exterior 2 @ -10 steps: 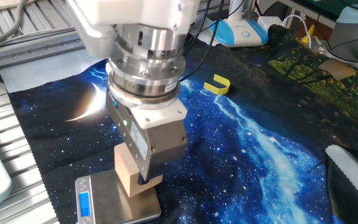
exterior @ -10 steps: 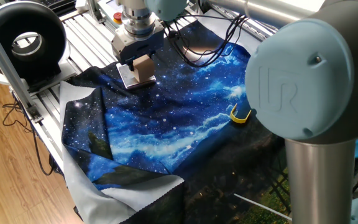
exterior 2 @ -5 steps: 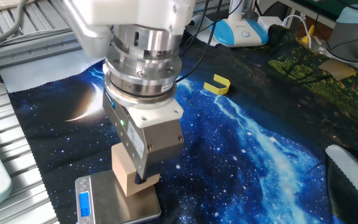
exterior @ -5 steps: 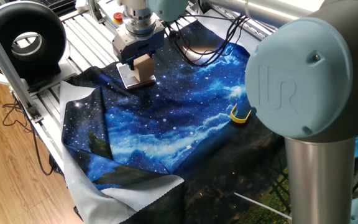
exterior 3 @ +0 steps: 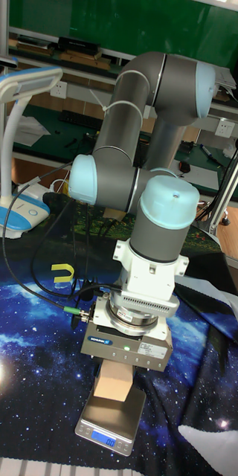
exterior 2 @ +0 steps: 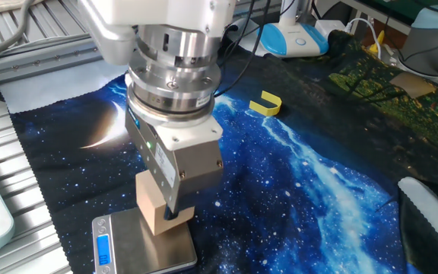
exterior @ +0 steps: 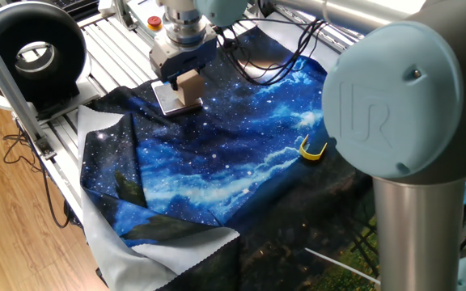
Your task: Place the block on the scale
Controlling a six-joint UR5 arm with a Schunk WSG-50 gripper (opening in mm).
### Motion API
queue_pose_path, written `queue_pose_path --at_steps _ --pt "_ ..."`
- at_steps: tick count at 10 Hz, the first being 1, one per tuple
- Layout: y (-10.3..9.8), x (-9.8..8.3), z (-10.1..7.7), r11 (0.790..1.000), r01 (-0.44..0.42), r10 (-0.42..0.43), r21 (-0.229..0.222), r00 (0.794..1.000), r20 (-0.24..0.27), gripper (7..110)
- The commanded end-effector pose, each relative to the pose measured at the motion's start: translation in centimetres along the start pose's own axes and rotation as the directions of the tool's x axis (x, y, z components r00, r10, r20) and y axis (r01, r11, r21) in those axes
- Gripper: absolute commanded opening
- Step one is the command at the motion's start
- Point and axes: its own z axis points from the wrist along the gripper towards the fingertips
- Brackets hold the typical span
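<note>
gripper (exterior 2: 167, 217): closed tight on the block (exterior 2: 153, 207), straight above it | block: just above the scale (exterior 2: 139, 246), over its grey metal top, held upright | scale: on the starry blue cloth (exterior 2: 295, 175), blue strip facing front | yellow clip (exterior 2: 265, 103): well apart, further back on cloth

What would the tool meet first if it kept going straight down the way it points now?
The tool points down with the block between its fingers, so the block's underside would press on the scale platform first. It looks just above the platform; the remaining gap cannot be told.
</note>
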Motion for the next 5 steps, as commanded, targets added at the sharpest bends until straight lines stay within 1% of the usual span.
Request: queue_pose_path --at_steps 1,2,3,5 --pt "-0.9 -0.7 0.0 1.0 0.014 -0.014 0.004 0.999 0.049 7" --pt "-1.5 -0.1 0.1 1.0 -0.011 0.01 0.026 1.0 0.023 7" --pt "-1.9 0.0 0.0 0.999 -0.019 0.019 0.042 1.0 0.02 7" --pt "-0.7 -0.8 0.0 1.0 -0.015 0.015 -0.005 0.999 0.05 7"
